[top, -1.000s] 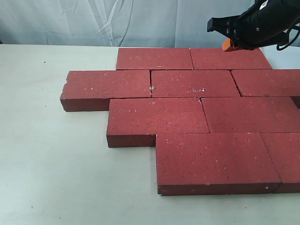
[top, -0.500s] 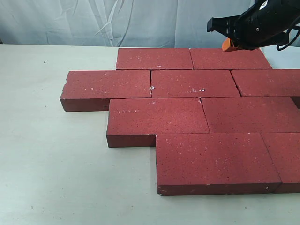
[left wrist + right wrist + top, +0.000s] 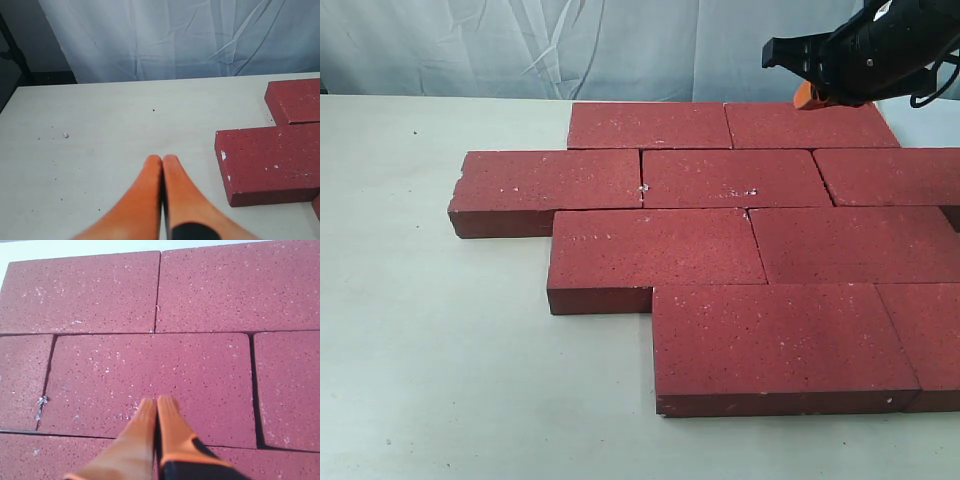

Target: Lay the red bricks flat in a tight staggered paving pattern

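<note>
Nine flat rectangular dark-red paving bricks [image 3: 735,178] lie face-up on the pale off-white surface [image 3: 440,330], packed in four staggered rows with only thin seams between them. The far row holds two bricks, the next holds three, the third two and the near row two, and the right end of the field runs out of the exterior view. Each row is offset sideways from its neighbour, so the seams do not line up. The leftmost brick of the second row [image 3: 552,180] juts furthest to the left, and its left end has a small chipped corner with white flecks.

The right gripper [image 3: 807,95], black with orange fingertips, hangs over the far right brick [image 3: 810,125] near the back edge of the pattern. In the right wrist view this gripper [image 3: 156,405] is clenched, its two orange fingers [image 3: 170,425] pressed together with nothing between them, above the gritty top of one brick. It does not touch the brick.

The left gripper [image 3: 162,161] is likewise clenched and empty, its fingers together over bare surface, near the end of the jutting brick but apart from it. A wrinkled pale blue cloth backdrop [image 3: 520,45] hangs behind the surface.
</note>
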Motion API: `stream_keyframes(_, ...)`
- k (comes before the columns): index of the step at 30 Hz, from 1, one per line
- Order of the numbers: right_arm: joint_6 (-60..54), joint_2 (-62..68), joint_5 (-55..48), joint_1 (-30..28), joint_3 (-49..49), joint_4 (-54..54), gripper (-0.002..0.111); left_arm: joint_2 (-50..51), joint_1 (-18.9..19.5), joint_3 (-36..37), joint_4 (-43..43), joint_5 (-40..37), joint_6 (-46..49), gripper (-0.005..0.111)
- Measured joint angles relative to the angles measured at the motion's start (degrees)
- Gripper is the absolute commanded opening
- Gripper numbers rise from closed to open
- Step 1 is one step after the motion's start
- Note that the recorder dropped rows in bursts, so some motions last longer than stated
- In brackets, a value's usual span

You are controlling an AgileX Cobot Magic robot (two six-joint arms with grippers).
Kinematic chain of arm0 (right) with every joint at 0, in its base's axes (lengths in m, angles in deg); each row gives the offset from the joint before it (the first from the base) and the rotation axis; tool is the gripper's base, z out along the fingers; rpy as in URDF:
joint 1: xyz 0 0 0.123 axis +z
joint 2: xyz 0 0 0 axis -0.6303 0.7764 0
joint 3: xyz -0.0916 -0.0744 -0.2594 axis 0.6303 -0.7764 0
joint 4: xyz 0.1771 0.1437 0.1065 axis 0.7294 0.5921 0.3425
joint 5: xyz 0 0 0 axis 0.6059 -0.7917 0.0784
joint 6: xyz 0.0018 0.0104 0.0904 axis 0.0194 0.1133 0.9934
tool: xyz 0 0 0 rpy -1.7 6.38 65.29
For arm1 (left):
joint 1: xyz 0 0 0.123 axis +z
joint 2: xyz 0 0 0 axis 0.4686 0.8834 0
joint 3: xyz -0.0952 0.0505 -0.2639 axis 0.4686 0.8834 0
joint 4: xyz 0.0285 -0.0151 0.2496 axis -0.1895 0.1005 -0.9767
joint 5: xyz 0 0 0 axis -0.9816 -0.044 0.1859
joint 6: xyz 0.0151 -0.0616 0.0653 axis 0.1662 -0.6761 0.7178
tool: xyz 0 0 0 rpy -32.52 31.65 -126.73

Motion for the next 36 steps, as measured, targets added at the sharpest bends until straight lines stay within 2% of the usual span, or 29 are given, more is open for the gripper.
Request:
stream_keyframes(5, 0.0, 0.0, 0.0, 0.0, 0.0, 0.0, -0.001, -5.9, 0.0, 3.94, -0.92, 0.02, 0.0, 0.0)
stream_keyframes(15, 0.0, 0.0, 0.0, 0.0, 0.0, 0.0, -0.001, -19.12, 0.0, 17.42, -2.87, 1.77, 0.0, 0.0)
stream_keyframes(28, 0.0, 0.0, 0.0, 0.0, 0.0, 0.0, -0.001, -38.13, 0.0, 37.86, -2.98, 14.3, 0.0, 0.0)
stream_keyframes(31, 0.0, 0.0, 0.0, 0.0, 0.0, 0.0, -0.001, -42.85, 0.0, 41.27, -2.98, 13.96, 0.0, 0.0)
stream_keyframes(36, 0.0, 0.0, 0.0, 0.0, 0.0, 0.0, -0.001, -49.51, 0.0, 41.6, -3.43, 8.78, 0.0, 0.0)
